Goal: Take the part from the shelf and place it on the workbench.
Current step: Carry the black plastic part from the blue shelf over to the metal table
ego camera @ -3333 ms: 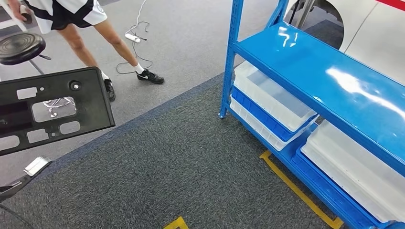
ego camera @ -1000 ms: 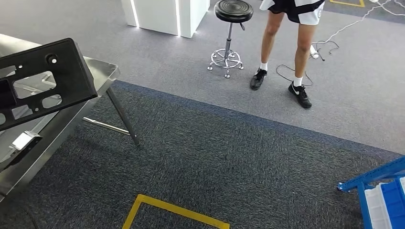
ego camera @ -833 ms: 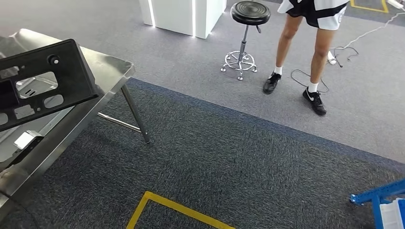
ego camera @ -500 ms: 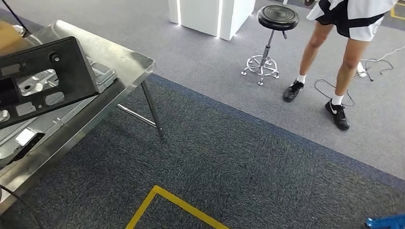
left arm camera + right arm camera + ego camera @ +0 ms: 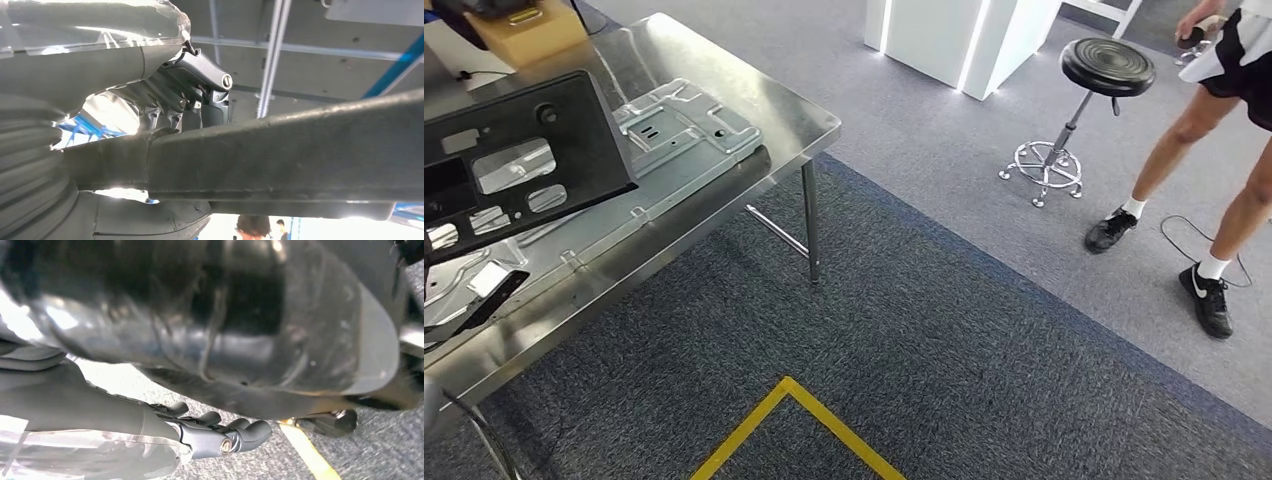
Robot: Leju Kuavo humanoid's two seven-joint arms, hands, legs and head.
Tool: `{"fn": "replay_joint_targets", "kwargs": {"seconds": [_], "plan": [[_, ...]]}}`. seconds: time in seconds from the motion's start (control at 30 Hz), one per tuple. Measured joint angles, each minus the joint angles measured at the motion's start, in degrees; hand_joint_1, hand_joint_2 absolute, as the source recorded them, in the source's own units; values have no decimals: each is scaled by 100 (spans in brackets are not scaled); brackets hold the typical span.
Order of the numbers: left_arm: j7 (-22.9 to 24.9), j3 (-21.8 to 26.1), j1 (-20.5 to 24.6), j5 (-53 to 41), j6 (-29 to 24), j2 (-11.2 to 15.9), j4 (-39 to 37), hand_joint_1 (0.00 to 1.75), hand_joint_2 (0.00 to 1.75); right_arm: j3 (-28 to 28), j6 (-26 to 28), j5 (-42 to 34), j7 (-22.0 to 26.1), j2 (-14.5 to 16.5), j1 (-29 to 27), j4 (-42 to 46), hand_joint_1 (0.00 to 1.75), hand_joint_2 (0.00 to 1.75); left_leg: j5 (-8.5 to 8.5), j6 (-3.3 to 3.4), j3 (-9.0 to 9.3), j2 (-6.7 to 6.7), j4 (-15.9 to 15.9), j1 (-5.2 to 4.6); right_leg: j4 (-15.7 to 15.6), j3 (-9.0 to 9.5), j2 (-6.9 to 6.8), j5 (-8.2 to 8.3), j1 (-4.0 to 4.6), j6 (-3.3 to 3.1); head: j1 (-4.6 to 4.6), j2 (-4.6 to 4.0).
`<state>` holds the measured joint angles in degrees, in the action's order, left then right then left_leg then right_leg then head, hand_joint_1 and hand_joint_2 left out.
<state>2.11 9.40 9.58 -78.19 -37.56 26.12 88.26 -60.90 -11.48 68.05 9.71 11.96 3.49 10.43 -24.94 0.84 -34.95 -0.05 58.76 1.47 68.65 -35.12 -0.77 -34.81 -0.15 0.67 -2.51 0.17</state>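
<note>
While no writing is legible, left hand (image 5: 185,95) fingers grip the black part (image 5: 519,170); right hand (image 5: 220,432) fingers curled, empty.

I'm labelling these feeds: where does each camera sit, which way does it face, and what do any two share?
Head view: high on the body, looking forward and down at the workbench and carpet; the black part shows at the left edge.
Left wrist view: behind the left hand, which grips the part, looking up at the ceiling.
Right wrist view: behind the right hand, facing the carpet.
Shared: head and left wrist views both show the part.
</note>
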Motion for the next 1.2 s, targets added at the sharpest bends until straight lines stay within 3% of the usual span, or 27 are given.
{"fn": "replay_joint_targets", "kwargs": {"seconds": [0.07, 0.1, 0.13, 0.23, 0.3, 0.4, 0.47, 0.53, 0.57, 0.6, 0.63, 0.7, 0.77, 0.8, 0.87, 0.93, 0.97, 1.2], "plan": [[3, -23, -6, 2, 0, -11, -9, 175, 175, -8, -2, -48, 32, 0, -10, -2, 0, 0, 1, 34, -5, -91, 1, -39, 611, -351, 59, -172, 5, -25, 0, 0], [5, -28, -19, 3, -1, -14, -12, 175, 175, -12, -8, -68, 49, 0, -12, -2, 0, 0, 1, 41, -4, -136, 2, -56, 666, -414, 64, -109, 10, -46, 0, 0], [7, -31, -31, 3, -2, -15, -13, 175, 175, -17, -13, -89, 67, 0, -13, -3, 0, 0, 2, 42, 1, -187, 3, -68, 513, -378, 70, 58, 21, -78, 0, 0], [12, -32, -45, 4, -6, -16, -11, 175, 175, -40, -20, -124, 82, -1, -12, -3, 0, 0, 2, 32, 13, -284, 6, -89, -557, 62, 153, 643, 85, -212, -1, 0], [14, -33, -66, 4, -6, -17, -11, 175, 175, -60, -21, -130, 83, -2, -12, -3, 0, 0, 11, -9, 3, -318, 7, -86, -894, 200, 189, 736, 124, -253, -2, 0], [14, -31, -94, 6, -8, -10, -9, 175, 175, -73, -23, -130, 85, 2, -9, -3, 0, 0, 1, -103, -11, -317, 5, -74, -1007, 236, 151, 798, 117, -286, -2, 1], [14, -28, -88, 9, -8, -1, -7, 175, 175, -83, -32, -131, 87, 9, -9, -5, 0, 0, -233, -151, -147, -207, 323, -72, -1115, 273, 108, 863, 73, -320, -4, 0], [14, -29, -91, 5, -7, -2, -7, 175, 175, -98, -44, -135, 88, 13, -15, -7, 0, 0, -621, -203, -457, -88, 1048, -45, -1144, 278, 64, 883, 58, -335, -6, -1], [14, -33, -100, -2, -5, -4, -7, 175, 175, -106, -48, -139, 88, 13, -20, -8, 0, 0, -745, -236, -595, -60, 1370, -27, -1139, 272, 43, 882, 54, -335, -6, -1], [14, -39, -111, -17, -1, -8, -8, 175, 175, -112, -49, -143, 87, 13, -23, -9, 0, 0, -766, -268, -653, -41, 1521, -6, -1129, 266, 23, 878, 50, -328, -5, 0], [15, -46, -118, -35, 5, -10, -8, 175, 175, -116, -50, -146, 83, 13, -25, -9, 0, 0, -675, -298, -596, -25, 1442, 16, -1111, 261, 5, 869, 40, -314, -5, 1], [26, -57, -115, -86, 31, -14, -9, 175, 175, -120, -51, -147, 72, 13, -26, -10, 0, 0, -341, -362, -195, 25, 724, 55, -1030, 244, -21, 825, 9, -249, -4, 1], [51, -72, -104, -121, 66, -15, -9, 175, 175, -121, -52, -147, 61, 9, -17, -11, 0, 0, -174, -340, 132, 39, 126, 48, -923, 208, -29, 766, 7, -167, -7, 1], [68, -82, -102, -134, 80, -17, -9, 175, 175, -122, -53, -147, 57, 7, -14, -11, 0, 0, -178, -307, 181, 34, 26, 41, -890, 191, -31, 742, 21, -154, -6, 1], [89, -109, -103, -158, 94, -22, -9, 175, 175, -123, -54, -147, 54, 3, -16, -11, 0, 0, -165, -240, 179, 5, 16, 29, -878, 175, -30, 737, 44, -260, -4, 1], [93, -127, -98, -173, 97, -24, -9, 175, 175, -124, -54, -147, 54, 2, -17, -11, 0, 0, -160, -225, 179, -1, 12, 17, -886, 177, -28, 751, 50, -384, -4, 1], [95, -133, -94, -176, 97, -24, -9, 175, 175, -124, -54, -147, 54, 1, -16, -11, 0, 0, -159, -214, 179, 0, 12, 10, -894, 180, -26, 758, 48, -398, -4, 1], [103, -162, -88, -185, 103, -24, -9, 175, 175, -124, -66, -145, 56, 0, -17, -11, 0, 0, -166, -150, 175, 2, 19, -14, -940, 193, -22, 796, 32, -315, -4, 1]]}}
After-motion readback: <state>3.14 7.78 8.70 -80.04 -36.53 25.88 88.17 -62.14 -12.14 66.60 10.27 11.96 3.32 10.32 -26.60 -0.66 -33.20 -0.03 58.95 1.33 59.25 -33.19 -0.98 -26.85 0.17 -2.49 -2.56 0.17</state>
